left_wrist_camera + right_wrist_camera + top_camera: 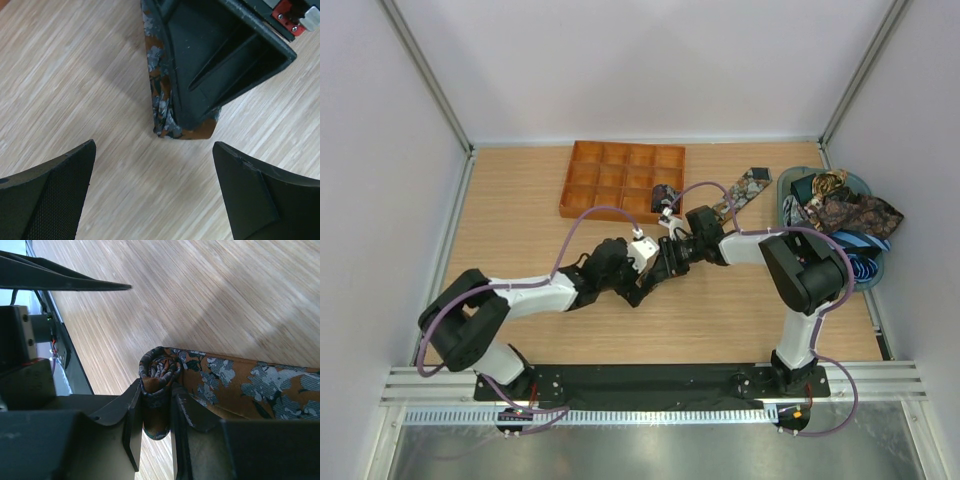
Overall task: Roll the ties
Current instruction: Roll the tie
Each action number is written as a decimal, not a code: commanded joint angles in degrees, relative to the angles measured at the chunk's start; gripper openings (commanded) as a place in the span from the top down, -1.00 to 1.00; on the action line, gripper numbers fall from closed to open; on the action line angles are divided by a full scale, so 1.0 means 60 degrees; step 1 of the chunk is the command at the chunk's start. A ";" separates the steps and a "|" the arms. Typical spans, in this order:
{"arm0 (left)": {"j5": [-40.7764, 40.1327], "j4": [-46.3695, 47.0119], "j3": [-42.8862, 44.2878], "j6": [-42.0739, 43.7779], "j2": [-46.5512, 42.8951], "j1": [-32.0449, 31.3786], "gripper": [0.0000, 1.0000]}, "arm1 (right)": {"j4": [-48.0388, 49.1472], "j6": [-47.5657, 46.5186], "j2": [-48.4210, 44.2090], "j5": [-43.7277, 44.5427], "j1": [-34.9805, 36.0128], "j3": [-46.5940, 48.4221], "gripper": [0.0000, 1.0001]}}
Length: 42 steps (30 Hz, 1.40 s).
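Observation:
A brown paisley tie (745,187) lies flat on the wooden table and runs under my right arm. Its narrow end is wound into a small coil (160,367), and my right gripper (157,390) is shut on that coil. The unrolled length (250,385) trails off to the right. In the top view the right gripper (672,252) sits mid-table. My left gripper (648,282) is just in front of it, open, its fingers wide apart over bare wood (154,150) with nothing between them. Ahead of it are a right finger (210,65) and the tie's edge (160,100).
An orange gridded tray (620,180) stands at the back, just beyond the grippers. A teal bin (790,185) at the right holds several loose ties, some paisley (855,212) and some blue striped (865,255). White walls close in the table.

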 commanded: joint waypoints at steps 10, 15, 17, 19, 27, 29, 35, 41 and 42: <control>0.0736 0.0856 0.1331 0.0944 0.1401 -0.0255 -1.00 | -0.0562 -0.0417 0.0429 0.1130 -0.0002 0.0014 0.47; 0.0328 0.1105 0.1375 0.0973 0.1943 -0.0387 -0.92 | -0.0576 -0.0432 0.0429 0.1144 0.0012 0.0043 0.47; 0.0210 0.1207 0.1346 0.0915 0.2075 -0.0387 -0.82 | -0.0576 -0.0432 0.0429 0.1115 -0.0002 0.0043 0.48; 0.0224 0.1412 0.1346 0.0827 0.2236 -0.0387 -0.73 | -0.0576 -0.0417 0.0415 0.1100 -0.0002 0.0073 0.47; -0.0083 0.1296 0.1551 0.0710 0.2487 -0.0387 -0.25 | -0.0576 -0.0403 0.0356 0.1114 -0.0002 0.0043 0.47; -0.0244 0.1164 0.1449 0.0652 0.2312 -0.0387 -0.08 | -0.0591 -0.0403 0.0327 0.1158 0.0012 0.0043 0.38; -0.0171 0.0638 0.1170 0.0373 0.2076 -0.0416 0.29 | -0.0650 -0.0315 0.0269 0.1261 -0.0002 0.0073 0.11; -0.0230 -0.0110 0.1316 0.0139 0.2076 -0.0445 0.38 | -0.1088 -0.0271 -0.0375 0.1685 0.0012 0.0058 -0.08; -0.0216 -0.0357 0.1360 0.0138 0.2091 -0.0445 0.40 | -0.1118 -0.0285 -0.0449 0.1773 -0.0002 0.0029 -0.08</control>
